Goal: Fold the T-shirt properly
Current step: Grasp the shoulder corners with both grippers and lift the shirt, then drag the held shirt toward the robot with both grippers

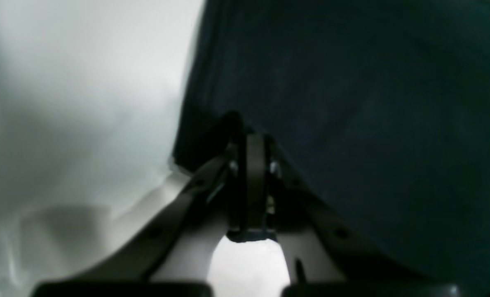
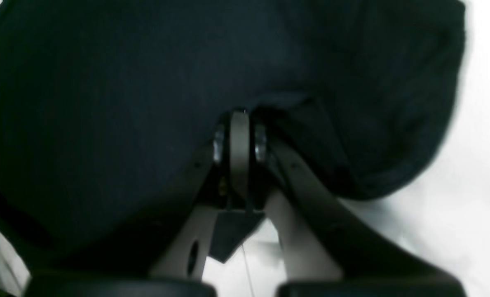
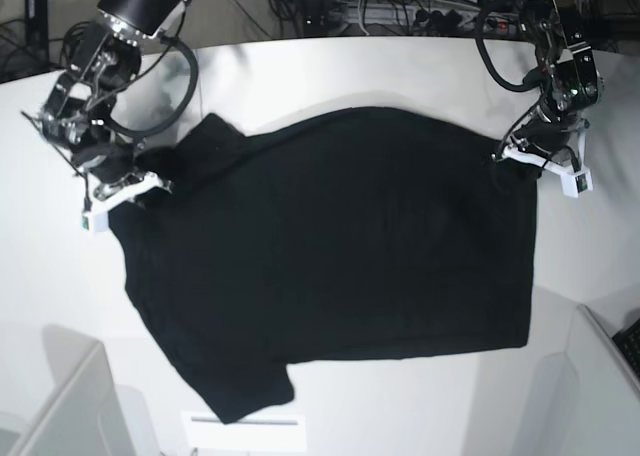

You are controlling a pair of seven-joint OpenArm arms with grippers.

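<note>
T-shirt (image 3: 330, 266) is lying spread out, plain black side up, on the white desk (image 3: 400, 71). Left gripper (image 3: 520, 159) fingers are pinching its far corner; right gripper (image 3: 140, 184) fingers are clamping the cloth at the opposite edge. Both wrist views are blurry.

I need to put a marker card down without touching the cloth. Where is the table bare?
Bare table runs along the far edge between the two arms, and on the near side past the T-shirt. It is crowded at the shirt's far corners, where the left gripper and right gripper pinch cloth.
</note>
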